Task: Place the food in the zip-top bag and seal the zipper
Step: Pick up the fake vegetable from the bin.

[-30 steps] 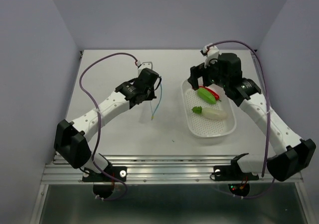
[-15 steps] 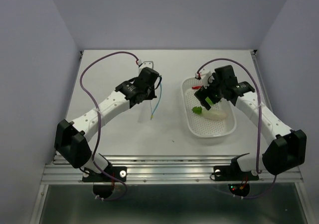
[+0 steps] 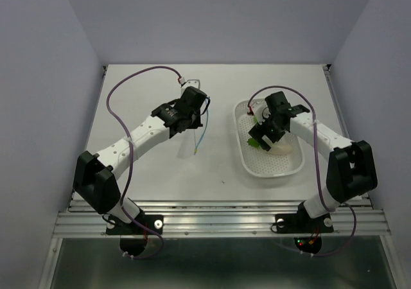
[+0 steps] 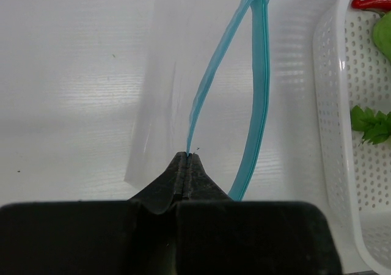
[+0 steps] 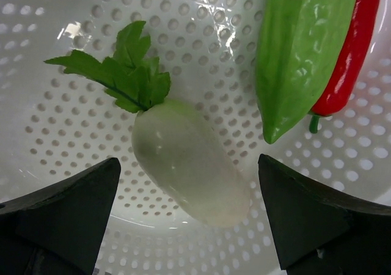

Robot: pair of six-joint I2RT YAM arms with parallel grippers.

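The clear zip-top bag [image 4: 183,85] hangs from my left gripper above the table with its mouth held open, and its light blue zipper [image 4: 259,98] bows apart in two strips. My left gripper [image 4: 186,165] is shut on one zipper strip; it also shows in the top view [image 3: 192,112]. My right gripper [image 5: 189,217] is open low inside the white basket [image 3: 273,167], its jaws either side of the white radish [image 5: 186,168] without touching it. The green cucumber [image 5: 299,49] and red chili [image 5: 351,55] lie just beyond. In the top view the right gripper [image 3: 264,135] covers most of the food.
The white perforated basket [image 4: 333,134] stands right of the bag, its rim close to the zipper. Purple cables loop above both arms. Lilac walls close in the table on three sides, and a metal rail runs along the near edge.
My right gripper has swung from behind the basket down into it and now straddles the radish. The left gripper has stayed shut on the zipper, nearly still.
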